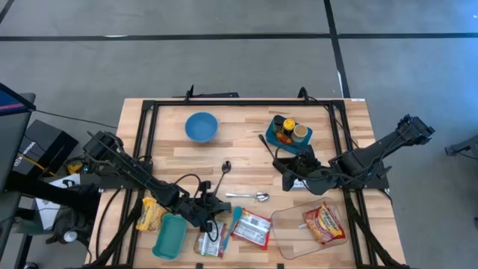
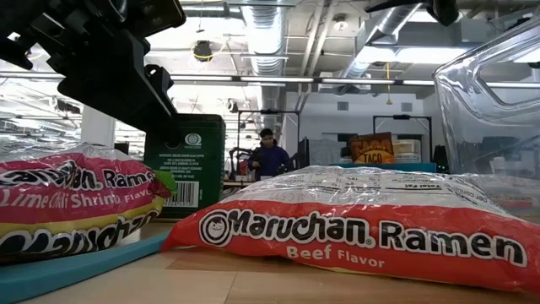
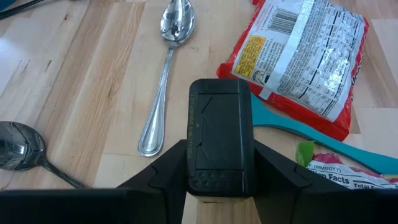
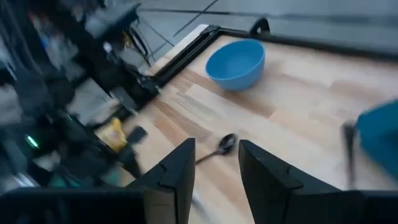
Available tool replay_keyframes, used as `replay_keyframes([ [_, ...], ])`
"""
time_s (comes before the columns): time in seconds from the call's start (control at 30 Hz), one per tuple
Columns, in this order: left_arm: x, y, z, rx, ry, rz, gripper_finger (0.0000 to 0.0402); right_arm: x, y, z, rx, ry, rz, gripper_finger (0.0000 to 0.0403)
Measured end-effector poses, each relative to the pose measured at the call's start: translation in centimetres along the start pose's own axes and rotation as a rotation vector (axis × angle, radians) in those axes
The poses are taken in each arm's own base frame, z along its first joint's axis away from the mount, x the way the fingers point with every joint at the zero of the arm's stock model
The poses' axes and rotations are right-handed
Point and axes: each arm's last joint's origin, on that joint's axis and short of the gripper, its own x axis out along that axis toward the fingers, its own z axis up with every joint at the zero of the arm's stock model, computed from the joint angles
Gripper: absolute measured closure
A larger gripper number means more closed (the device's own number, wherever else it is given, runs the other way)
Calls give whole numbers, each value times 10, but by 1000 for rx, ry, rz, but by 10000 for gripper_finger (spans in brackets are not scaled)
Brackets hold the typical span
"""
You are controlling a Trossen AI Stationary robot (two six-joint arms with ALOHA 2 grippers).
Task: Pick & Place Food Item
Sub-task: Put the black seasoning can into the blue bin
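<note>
Box: a dark green carton stands upright in from the desk's near edge, between the left arm's two fingers; in the low view it rises behind the ramen packs, under that arm.
Left jaws: closed part-way on the box, one finger against each side; whether the box is clear of the desk, I cannot tell.
Right jaws: parted, with nothing between them, hanging over the desk's middle right, just in front of the basket.
Beef ramen: a red pack lies flat beside the box, partly on a teal spatula.
Shrimp ramen: a pink pack lies beside the teal spatula's handle at the near edge, left of the box in the low view.
Spoons: one lies just beyond the left jaws, another farther back.
Bowl: blue, toward the back, well apart from both arms.
Basket: blue, holding small bottles, at back right.
Clear tub: near right corner, with another red pack inside.
Teal tub: near left, with a yellow bag just beside it.
Room: a person shows far behind the desk.
</note>
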Motion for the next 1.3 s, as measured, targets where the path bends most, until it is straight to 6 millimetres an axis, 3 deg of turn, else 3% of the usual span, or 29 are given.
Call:
replay_keyframes([
  [0.2,0,0,0,0,0,0,266,0,0,-1,-396,17,14,285],
  [0.53,-3,1,2,-5,-10,-5,267,0,1,-1,-402,22,22,285],
  [0.73,-10,8,13,-42,-53,-8,266,1,1,-2,-410,71,64,285],
  [1.03,-17,38,36,-41,-118,45,266,10,-5,1,-568,111,48,285],
  [1.3,-15,64,48,-103,-128,47,266,21,-14,9,-606,144,31,285],
])
